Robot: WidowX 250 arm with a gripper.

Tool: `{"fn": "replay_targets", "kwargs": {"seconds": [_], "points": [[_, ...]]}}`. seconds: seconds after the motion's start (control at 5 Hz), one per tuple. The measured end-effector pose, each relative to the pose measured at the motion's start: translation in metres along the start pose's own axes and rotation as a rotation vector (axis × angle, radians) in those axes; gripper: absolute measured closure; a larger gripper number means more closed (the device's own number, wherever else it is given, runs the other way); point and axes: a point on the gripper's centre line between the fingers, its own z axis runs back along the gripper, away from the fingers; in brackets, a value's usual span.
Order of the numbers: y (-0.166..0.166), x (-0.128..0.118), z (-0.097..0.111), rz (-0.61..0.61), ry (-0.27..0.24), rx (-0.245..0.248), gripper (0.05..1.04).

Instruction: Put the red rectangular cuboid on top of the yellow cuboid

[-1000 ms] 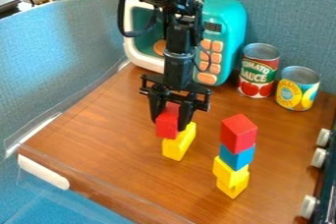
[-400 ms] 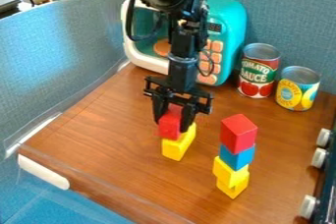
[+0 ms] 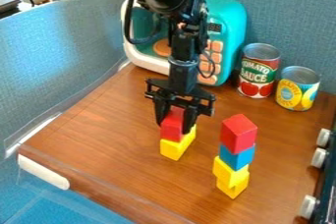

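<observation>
Left of centre on the table, the gripper (image 3: 175, 119) hangs down, shut on the red cuboid (image 3: 172, 127). The red cuboid stands upright between the fingers, its lower end at the top of the yellow cuboid (image 3: 176, 148). Part of the yellow cuboid's top is hidden behind the red one, and I cannot tell whether its full weight rests there. The yellow cuboid lies on the brown table.
To the right stands a stack with a red cube (image 3: 238, 132) over a blue cube (image 3: 237, 156) and yellow blocks (image 3: 231, 176). Behind are a toy microwave (image 3: 226, 36), a tomato can (image 3: 259, 70) and a yellow can (image 3: 297, 88). Knobs (image 3: 319, 157) line the right edge.
The gripper and red cuboid have shifted slightly right, and the red cuboid sits a little lower against the yellow one. The yellow cuboid has moved very slightly left. The right stack stays put.
</observation>
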Motion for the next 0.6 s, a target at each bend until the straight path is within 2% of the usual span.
{"fn": "replay_targets", "kwargs": {"seconds": [0.2,0.4,0.6], "points": [[-0.002,-0.002,0.000,0.014,0.005,-0.008,0.421],[-0.007,-0.005,-0.001,0.042,0.026,-0.039,0.137],[-0.004,-0.005,0.012,0.052,0.000,-0.080,0.077]]}}
